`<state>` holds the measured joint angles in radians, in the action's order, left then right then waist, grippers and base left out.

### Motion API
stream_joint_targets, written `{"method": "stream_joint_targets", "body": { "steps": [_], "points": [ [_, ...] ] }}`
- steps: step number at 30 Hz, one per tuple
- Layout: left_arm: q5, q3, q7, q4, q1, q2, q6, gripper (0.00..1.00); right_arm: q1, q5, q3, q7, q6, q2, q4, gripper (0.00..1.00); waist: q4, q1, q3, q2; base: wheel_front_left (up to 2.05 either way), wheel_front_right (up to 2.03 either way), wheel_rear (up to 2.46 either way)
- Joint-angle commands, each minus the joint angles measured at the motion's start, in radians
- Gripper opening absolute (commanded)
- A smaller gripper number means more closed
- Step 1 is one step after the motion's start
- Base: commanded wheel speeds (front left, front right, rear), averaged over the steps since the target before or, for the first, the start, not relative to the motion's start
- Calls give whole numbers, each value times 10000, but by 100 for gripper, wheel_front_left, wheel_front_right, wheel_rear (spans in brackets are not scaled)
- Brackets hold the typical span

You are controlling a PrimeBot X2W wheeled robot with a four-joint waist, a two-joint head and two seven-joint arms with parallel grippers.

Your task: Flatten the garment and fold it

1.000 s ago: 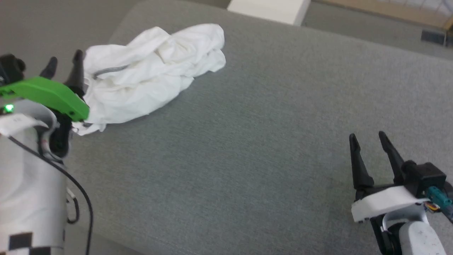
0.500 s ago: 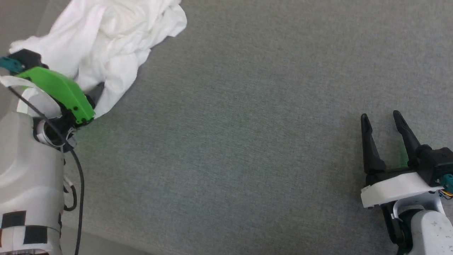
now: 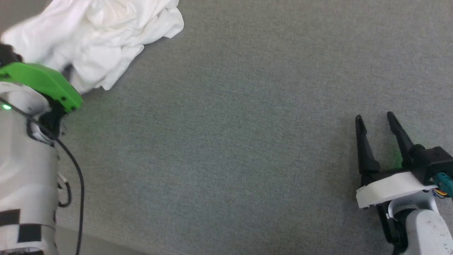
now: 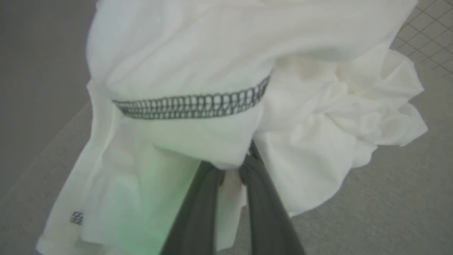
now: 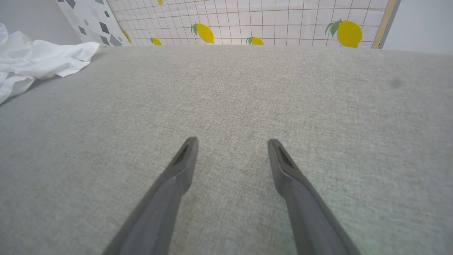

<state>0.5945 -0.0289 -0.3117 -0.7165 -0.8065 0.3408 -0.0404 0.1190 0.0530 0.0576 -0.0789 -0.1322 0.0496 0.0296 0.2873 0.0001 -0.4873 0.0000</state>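
The shirt (image 3: 102,39) lies bunched in a heap at the far left of the grey table (image 3: 230,124). Our left fingers (image 4: 231,171) are pressed together on a fold of it, just below the dark zigzag seam (image 4: 191,106). Our right fingers (image 3: 374,117) are spread wide over bare table, well apart from the shirt and holding nothing.

We judge the cloth to be thin, light and quite limp. It will sag from any single pinch and trail behind, and it has no stiffness to push against. It should not break, though a thin fold could slip out of a loose grip, and the woven table top may drag on it. In a heap like this we may well catch several layers at once.

The seam looks like the best place to hold, being thicker and marking a shoulder. For spreading, we would want the second hold on the matching seam or on a hem corner, such as the loose flap (image 3: 170,24) nearest the table's middle.
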Motion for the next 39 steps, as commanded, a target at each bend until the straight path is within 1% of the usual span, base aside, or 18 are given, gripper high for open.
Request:
{"method": "stream_joint_targets", "body": {
  "steps": [1, 3, 6, 9, 11, 14, 18, 22, 24, 26, 30, 32, 36, 39],
  "points": [
    [-200, -73, 487, 240, -291, 205, 94, 0, 24, 98, -61, -99, 15, 6, -122, 100, 71, -1, 508, 0, 0, 0, 0],
    [-479, -166, 1374, 641, -698, 438, 247, 0, 5, 274, -145, -254, 15, 6, -339, 100, 4, -1, 868, 0, 0, 0, 0],
    [-700, -175, 2152, 1282, -1487, 590, 275, 0, -53, 646, -239, -562, 15, 6, -772, 100, -186, -1, 1480, 0, 0, 0, 0],
    [-1017, 115, 2323, 1748, -2359, 798, 130, 0, -121, 1007, -417, -867, 15, 6, -1249, 100, -533, -1, 2067, 0, 0, 0, 0],
    [-1105, 381, 2153, 1974, -3007, 817, -64, 0, -159, 1244, -485, -1065, 15, 6, -1549, 100, -803, -1, 2396, 0, 0, 0, 0],
    [-1133, 858, 1810, 2217, -4026, 689, -377, 0, -190, 1542, -547, -1330, 15, 6, -1973, 100, -1286, -1, 2836, 0, 0, 0, 0],
    [-1011, 1459, 1360, 2145, -4981, 304, -631, 0, -171, 1820, -569, -1565, 15, 6, -2401, 100, -1942, -1, 3175, 0, 0, 0, 0],
    [-683, 1812, 1191, 1962, -5192, -249, -738, 0, -138, 2062, -547, -1713, 15, 6, -2729, 100, -2630, -1, 3366, 0, 0, 0, 0],
    [-481, 2046, 1016, 1936, -4961, -527, -785, 0, -180, 2169, -475, -1758, 15, 6, -2870, 100, -2909, -1, 3415, 0, 0, 0, 0],
    [-271, 2350, 858, 1958, -4470, -925, -816, 0, -271, 2233, -371, -1788, 15, 6, -2967, 100, -3103, -1, 3460, 0, 0, 0, 0],
    [-42, 3192, 609, 2060, -3078, -1471, -867, 0, -434, 2273, -194, -1816, 15, 6, -3078, 100, -3427, -1, 3455, 0, 0, 0, 0],
    [-93, 3816, 472, 2063, -2181, -1700, -881, 0, -491, 2270, -94, -1821, 15, 6, -3112, 100, -3524, -1, 3449, 0, 0, 0, 0],
    [-65, 4873, 5, 1762, -332, -1992, -892, 0, -570, 2225, -7, -1825, 15, 6, -2991, 100, -3651, -1, 3416, 0, 0, 0, 0],
    [-6, 5564, -567, 1320, 986, -2126, -894, 0, -608, 2206, -25, -1826, 15, 6, -2934, 100, -3723, -1, 3394, 0, 0, 0, 0]
  ]
}}
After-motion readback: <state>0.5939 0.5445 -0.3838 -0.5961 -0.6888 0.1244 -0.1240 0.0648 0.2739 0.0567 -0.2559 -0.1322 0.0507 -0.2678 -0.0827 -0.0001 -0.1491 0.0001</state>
